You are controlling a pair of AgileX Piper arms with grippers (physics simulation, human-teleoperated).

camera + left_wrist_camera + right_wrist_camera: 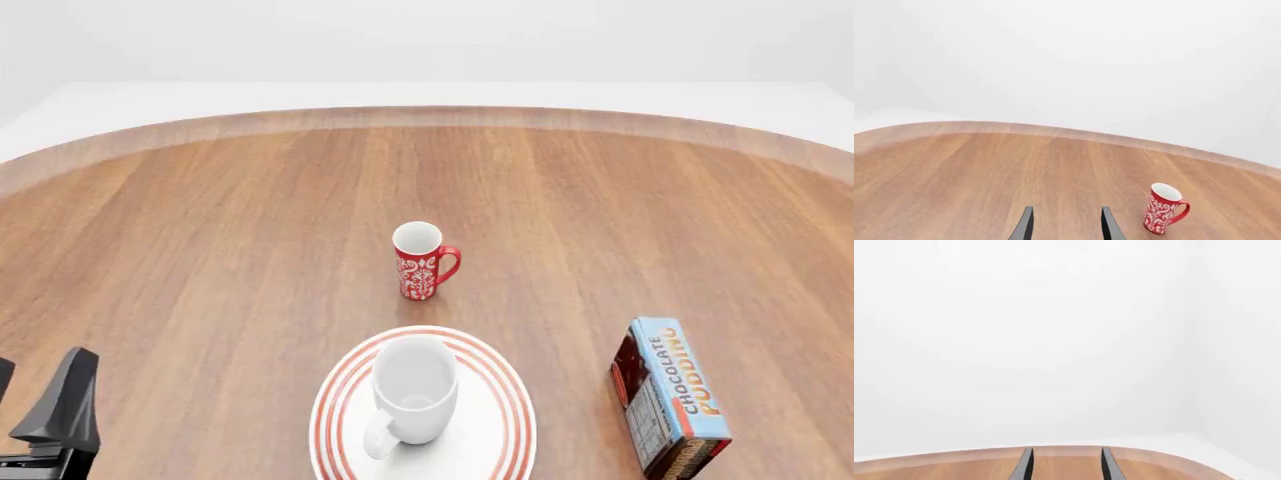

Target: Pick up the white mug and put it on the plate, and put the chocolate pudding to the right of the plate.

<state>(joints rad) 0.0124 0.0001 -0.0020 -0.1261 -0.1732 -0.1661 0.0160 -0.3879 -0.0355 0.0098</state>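
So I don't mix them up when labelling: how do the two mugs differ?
The white mug is plain glossy white; the red mug is red with a white floral pattern. The white mug looks wider, the red mug slimmer. The white mug stands on the plate; the red mug stands on the bare table beyond it. Both are upright, with loop handles.

round wooden table [240, 230] with warm brown plank grain and a paler curved rim, plain white floor beyond its far edge, blank white walls [1054, 340] all round, soft even light with faint shadows and no windows seen
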